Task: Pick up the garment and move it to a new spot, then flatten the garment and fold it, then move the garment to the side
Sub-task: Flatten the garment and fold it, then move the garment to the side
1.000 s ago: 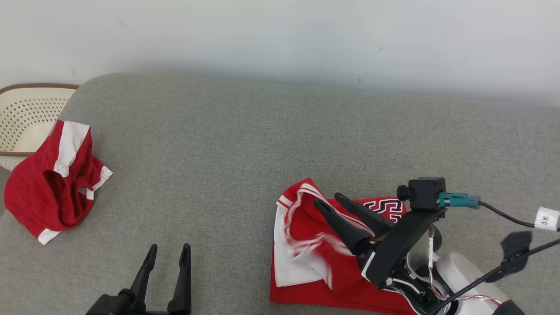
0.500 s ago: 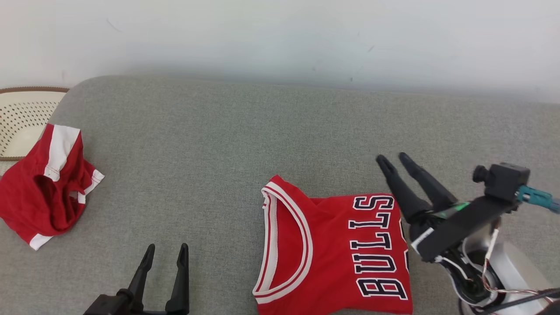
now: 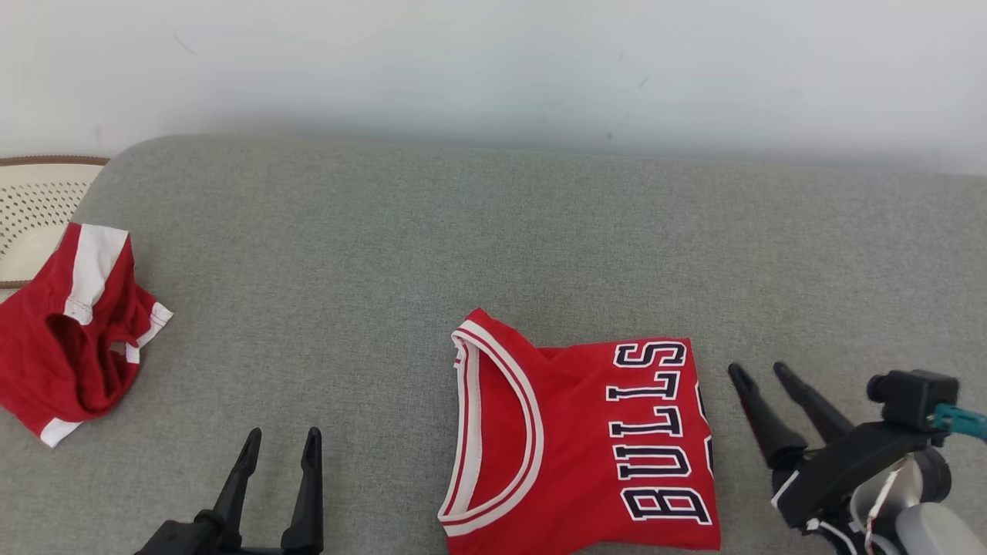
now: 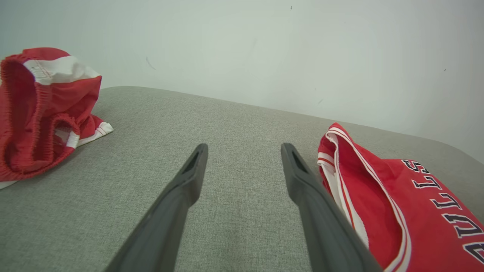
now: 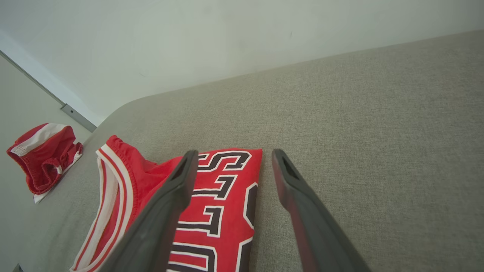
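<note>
In the head view, the left gripper [image 3: 281, 438] rises from the near left edge, its fingers pointing away, spread and holding nothing. The right gripper [image 3: 759, 371] reaches in from the near right corner on a slanted wrist. Its fingers are also spread and hold nothing, and they hover just right of the red jersey [image 3: 578, 432]. This is a folded red jersey with a white-trimmed neck and black BULLS lettering, lying flat near the front of the grey woven fabric surface [image 3: 478, 231]. At the far left sits a cream perforated basket with a brown rim [image 3: 35, 204]. A crumpled pair of red shorts with white stripes [image 3: 69, 339] overlaps its near edge.

In the left wrist view, the left gripper [image 4: 244, 147] is parted over bare surface [image 4: 234, 121], with the shorts [image 4: 41, 109] to its left and the jersey [image 4: 378, 196] to its right.

In the right wrist view, the right gripper [image 5: 232, 153] stands wide apart above the jersey's lettered right edge [image 5: 227, 177]. The shorts [image 5: 45, 155] lie well apart at the far left.
</note>
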Robot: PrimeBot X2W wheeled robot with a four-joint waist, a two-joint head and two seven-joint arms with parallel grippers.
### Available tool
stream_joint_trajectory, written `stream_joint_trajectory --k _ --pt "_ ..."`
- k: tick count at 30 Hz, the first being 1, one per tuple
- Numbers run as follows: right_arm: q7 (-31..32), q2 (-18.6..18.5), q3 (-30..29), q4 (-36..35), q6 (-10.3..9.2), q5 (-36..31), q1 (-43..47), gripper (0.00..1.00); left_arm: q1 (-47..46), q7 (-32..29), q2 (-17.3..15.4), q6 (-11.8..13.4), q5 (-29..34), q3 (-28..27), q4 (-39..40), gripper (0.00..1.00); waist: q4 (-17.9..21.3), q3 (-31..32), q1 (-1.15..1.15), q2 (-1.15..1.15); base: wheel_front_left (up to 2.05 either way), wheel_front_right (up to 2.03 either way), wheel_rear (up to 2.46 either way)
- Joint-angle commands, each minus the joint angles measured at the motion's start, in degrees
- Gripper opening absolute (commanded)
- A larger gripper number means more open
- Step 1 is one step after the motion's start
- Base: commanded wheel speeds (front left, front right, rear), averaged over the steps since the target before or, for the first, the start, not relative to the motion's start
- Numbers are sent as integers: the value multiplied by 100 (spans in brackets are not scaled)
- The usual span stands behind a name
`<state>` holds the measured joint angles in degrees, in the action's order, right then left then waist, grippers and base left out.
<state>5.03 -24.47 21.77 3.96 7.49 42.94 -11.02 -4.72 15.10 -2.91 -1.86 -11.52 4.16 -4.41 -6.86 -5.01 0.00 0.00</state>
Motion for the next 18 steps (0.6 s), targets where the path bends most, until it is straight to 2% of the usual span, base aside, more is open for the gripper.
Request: stream_joint_trajectory --k 1,11,18 --pt "41 49 16 66 -1 -101 56 100 55 6 -1 4 36 -32 19 100 20 -20 0 0 0 0 0" --pt "42 327 343 895 -1 -434 -163 100 -59 7 -1 -43 52 3 4 100 -38 -139 0 0 0 0 0" --pt "-5 458 596 1573 -1 -238 -357 100 -108 7 -1 -33 -15 38 -29 100 -177 -216 0 0 0 0 0"
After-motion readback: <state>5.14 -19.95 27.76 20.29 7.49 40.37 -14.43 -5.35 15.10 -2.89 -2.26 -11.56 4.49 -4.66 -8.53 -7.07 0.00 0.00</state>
